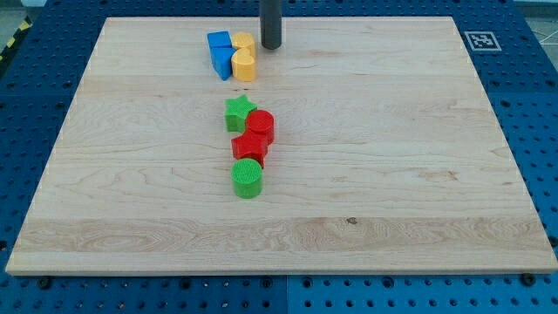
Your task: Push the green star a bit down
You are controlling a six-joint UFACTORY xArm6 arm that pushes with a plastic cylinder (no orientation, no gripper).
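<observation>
The green star (pixel 238 113) lies near the board's middle, a little toward the view's top. It touches a red cylinder (pixel 261 126) at its lower right. Below them sit a red star-like block (pixel 249 147) and a green cylinder (pixel 248 178), forming a short column. My tip (pixel 271 45) is near the view's top, well above the green star and slightly to its right. It stands just right of a cluster of two blue blocks (pixel 221 52) and two yellow blocks (pixel 245 57).
The wooden board (pixel 418 174) rests on a blue perforated table. A fiducial marker (pixel 480 40) sits at the board's top right corner.
</observation>
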